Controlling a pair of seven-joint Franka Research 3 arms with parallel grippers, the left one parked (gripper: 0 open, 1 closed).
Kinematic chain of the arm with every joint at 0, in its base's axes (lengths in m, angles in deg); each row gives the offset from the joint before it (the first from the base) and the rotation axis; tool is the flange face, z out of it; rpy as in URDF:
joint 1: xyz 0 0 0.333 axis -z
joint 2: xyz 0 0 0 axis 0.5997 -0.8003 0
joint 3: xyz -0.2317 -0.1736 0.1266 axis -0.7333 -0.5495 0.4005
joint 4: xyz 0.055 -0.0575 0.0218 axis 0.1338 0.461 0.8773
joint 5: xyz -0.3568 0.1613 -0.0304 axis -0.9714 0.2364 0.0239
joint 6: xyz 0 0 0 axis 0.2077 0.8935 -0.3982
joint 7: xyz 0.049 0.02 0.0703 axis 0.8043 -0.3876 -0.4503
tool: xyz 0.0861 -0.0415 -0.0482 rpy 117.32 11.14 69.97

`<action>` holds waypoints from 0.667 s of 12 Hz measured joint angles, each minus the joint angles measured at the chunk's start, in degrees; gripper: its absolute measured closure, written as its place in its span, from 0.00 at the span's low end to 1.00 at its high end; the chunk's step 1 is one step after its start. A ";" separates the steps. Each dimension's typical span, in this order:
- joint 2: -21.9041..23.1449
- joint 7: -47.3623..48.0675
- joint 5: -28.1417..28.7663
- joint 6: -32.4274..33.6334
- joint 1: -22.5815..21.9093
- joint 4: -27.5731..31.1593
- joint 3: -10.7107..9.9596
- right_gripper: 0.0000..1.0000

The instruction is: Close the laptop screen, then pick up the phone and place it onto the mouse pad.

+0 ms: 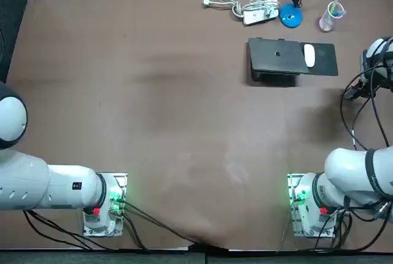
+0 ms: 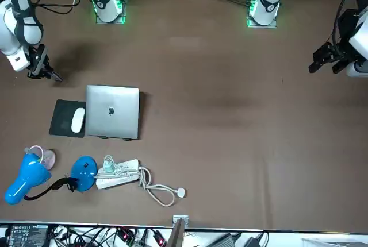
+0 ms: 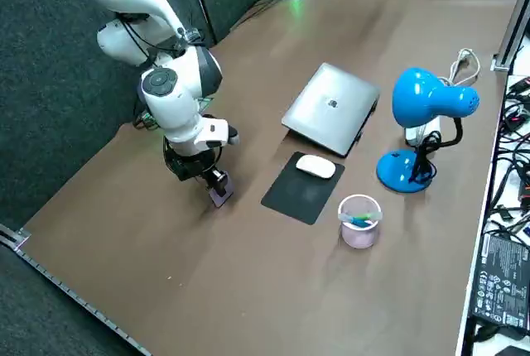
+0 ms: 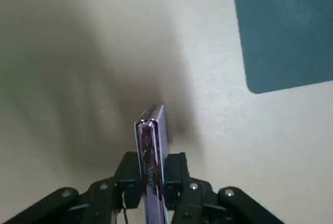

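Note:
The silver laptop (image 1: 276, 55) (image 2: 112, 112) (image 3: 330, 109) lies with its lid shut. To its right is the dark mouse pad (image 1: 325, 65) (image 2: 61, 122) (image 3: 296, 196) (image 4: 283, 31), with a white mouse (image 1: 309, 55) (image 3: 315, 167) on it. My right gripper (image 3: 212, 184) (image 2: 47, 73) (image 4: 152, 174) is over the table, a short way from the pad. It is shut on the purple phone (image 3: 220, 195) (image 4: 151, 140), which it holds edge-on and upright, its lower end well above the tabletop.
A blue desk lamp (image 3: 426, 103) (image 1: 290, 15), a clear cup (image 3: 359, 221) (image 1: 330, 16) and a white power strip with its cable (image 1: 258, 12) (image 2: 118, 173) stand beyond the laptop and pad. The table runs on well beyond the gripper.

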 joint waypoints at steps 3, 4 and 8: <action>2.25 0.63 2.99 0.74 -0.54 -0.83 0.56 0.76; 3.16 0.76 4.89 0.96 -1.31 -1.57 0.79 0.76; 3.33 1.50 12.39 2.55 -7.00 -7.67 1.37 0.76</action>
